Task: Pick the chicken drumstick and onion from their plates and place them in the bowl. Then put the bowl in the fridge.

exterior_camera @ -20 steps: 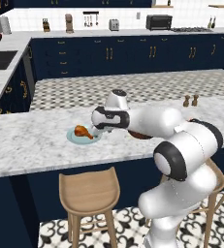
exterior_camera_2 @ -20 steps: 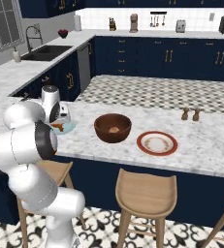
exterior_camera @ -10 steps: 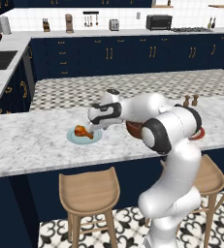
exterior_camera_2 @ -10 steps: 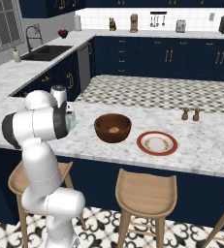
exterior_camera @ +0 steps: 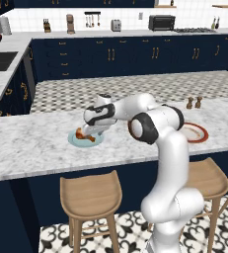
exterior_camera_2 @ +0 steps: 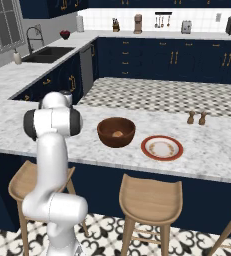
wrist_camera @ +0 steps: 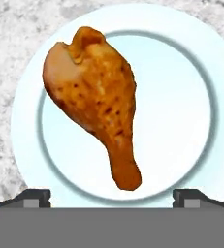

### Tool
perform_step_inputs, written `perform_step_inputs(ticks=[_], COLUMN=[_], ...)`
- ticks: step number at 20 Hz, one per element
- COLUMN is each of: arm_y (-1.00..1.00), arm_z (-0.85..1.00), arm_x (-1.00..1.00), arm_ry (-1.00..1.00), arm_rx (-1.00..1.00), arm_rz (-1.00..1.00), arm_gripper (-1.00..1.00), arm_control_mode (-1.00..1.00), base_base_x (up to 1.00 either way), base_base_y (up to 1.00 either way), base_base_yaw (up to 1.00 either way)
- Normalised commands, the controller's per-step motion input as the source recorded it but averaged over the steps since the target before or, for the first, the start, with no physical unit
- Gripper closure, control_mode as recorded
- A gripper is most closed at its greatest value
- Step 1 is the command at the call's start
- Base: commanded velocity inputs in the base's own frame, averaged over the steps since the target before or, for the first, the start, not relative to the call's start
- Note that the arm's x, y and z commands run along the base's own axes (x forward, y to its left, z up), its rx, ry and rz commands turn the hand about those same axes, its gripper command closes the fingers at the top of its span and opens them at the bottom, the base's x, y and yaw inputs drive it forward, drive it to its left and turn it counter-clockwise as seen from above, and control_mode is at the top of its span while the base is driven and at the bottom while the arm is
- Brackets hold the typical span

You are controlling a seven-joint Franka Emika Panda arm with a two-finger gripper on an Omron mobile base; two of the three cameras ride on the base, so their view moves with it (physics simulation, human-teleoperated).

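Hand view: my end effector [wrist_camera: 111,196], released w/ tips wide, hangs directly over drumstick [wrist_camera: 95,97] on blue plate [wrist_camera: 191,121]; long axis runs toward tips, bone end nearest, btwn them.

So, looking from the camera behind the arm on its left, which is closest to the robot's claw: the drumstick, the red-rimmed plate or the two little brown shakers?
1. Chicken drumstick, right under the open gripper, on the light blue plate.
2. Red-rimmed plate, along the counter to the right, past the arm.
3. Brown shakers, farther right and back on the counter.
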Motion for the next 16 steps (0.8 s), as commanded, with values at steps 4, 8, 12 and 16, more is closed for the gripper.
perform_step_inputs(ticks=[4, 8, 12, 16], arm_y=[0.23, 0.01, 0.0, 0.01], arm_z=[-0.44, -0.16, -0.14, -0.35], arm_x=[0.27, 0.38, 0.12, 0.0], arm_ry=[0.04, 0.05, 0.09, 0.06], arm_rx=[-0.01, 0.0, 0.0, 0.0], arm_rz=[0.01, 0.0, 0.01, 0.0], arm_gripper=[-1.0, -1.0, -1.0, 1.0], arm_control_mode=[-1.0, -1.0, -1.0, -1.0], base_base_x=[0.0, 0.0, 0.0, 0.0], base_base_y=[0.0, 0.0, 0.0, 0.0], base_base_yaw=[0.0, 0.0, 0.0, 0.0])
